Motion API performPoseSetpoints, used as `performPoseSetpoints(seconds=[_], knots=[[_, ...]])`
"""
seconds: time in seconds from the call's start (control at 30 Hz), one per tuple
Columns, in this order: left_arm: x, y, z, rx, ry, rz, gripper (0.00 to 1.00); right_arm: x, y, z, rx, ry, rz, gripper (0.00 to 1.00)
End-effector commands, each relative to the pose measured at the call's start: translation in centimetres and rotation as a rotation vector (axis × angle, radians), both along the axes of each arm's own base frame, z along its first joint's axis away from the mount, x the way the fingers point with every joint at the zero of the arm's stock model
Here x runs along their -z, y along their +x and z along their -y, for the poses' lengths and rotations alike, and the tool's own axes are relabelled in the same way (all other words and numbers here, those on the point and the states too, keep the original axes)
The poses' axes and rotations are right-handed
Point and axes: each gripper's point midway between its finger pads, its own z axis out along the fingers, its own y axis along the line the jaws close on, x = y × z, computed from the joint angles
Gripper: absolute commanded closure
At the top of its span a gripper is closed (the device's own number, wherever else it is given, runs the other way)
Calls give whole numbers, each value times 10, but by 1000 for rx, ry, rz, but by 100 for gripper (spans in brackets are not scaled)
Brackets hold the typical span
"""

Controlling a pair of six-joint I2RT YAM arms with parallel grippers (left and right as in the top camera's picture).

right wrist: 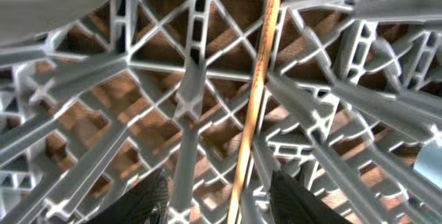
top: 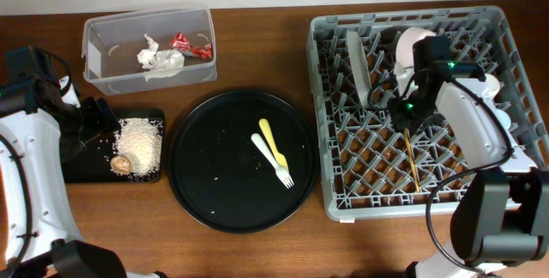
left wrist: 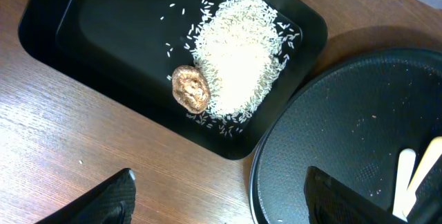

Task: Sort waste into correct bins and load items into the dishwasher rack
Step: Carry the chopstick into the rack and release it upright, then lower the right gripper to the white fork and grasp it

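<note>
A chopstick, thin and orange-brown like smooth wood, lies flat down in the dishwasher rack [top: 319,115]. This rack is a big square grey plastic crate. Its floor is a criss-cross of bars with pegs that stick up. A white plate [top: 356,55] stands on its edge among the pegs, and a round pale pink bowl [top: 413,45] sits near the back. A cream-white cup [top: 492,85] shows just past the arm.

The right gripper [right wrist: 221,207] hangs low over the rack floor. Its two dark fingers [right wrist: 141,200] are spread apart, one on each side of a chopstick, and they do not pinch it. It holds nothing.

The left gripper [left wrist: 221,203] is spread wide too, with nothing in it. It hovers over the shallow black tray [left wrist: 55,16]. In that tray sits a heap of small pale grains [left wrist: 238,58]. A bumpy brown lump [left wrist: 190,88] touches the edge of the heap.

The clear tub [top: 103,33] with rounded corners holds a crumpled white napkin [top: 156,57] and shiny red-and-white wrappers [top: 190,45]. The round black tray [top: 206,166] is smooth and speckled with crumbs. On it, a yellow spoon [top: 266,130] and a paler fork [top: 260,145] lie crossed.
</note>
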Motion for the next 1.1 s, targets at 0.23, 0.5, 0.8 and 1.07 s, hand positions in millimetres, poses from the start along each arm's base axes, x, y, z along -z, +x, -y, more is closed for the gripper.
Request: performPoseSetpoints(seconds=[0.23,0.5,0.8,1.07], knots=[[-2,-1,0,-13,-3,7,22,-93,-41,-242,-549,263,95,44],[-2,1,1,-4,1,8,22,74,-103,-272,-593,148,-334,41],[-1,2,6,10,1,7,22,98,-99,-267,-327,119,-297,52],[-1,2,6,9,0,5,22,60,-107,-304,-400,156,-181,46]])
